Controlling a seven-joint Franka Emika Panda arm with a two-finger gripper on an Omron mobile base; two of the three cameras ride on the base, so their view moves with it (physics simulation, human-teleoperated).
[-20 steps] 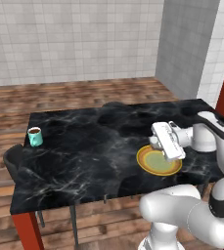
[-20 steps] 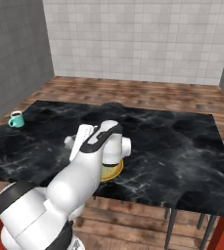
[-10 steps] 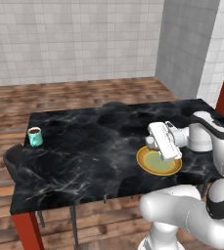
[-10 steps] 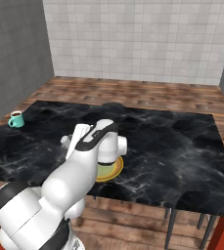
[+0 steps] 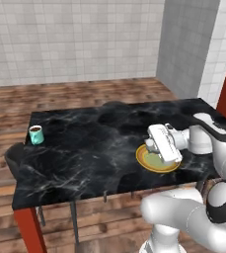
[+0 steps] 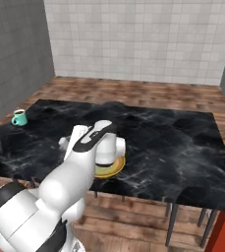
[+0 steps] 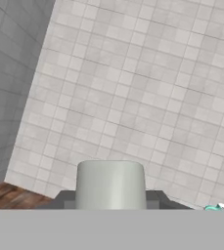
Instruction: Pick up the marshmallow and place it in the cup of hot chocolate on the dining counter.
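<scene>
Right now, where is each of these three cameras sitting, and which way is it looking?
Left base view: behind the arm's left, looking down over the dining counter; the white arm rises lower right.
Right base view: behind its right; the arm rises lower left.
Hand view: on the hand, facing the tiled wall; the marshmallow sits between the fingertips.
Both base views share the cup of hot chocolate and the yellow plate.

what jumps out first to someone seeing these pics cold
The white arm's gripper, shut on the marshmallow, hangs over the yellow plate near the front edge of the dining counter. The teal cup of hot chocolate stands far off at the counter's left end.
</scene>
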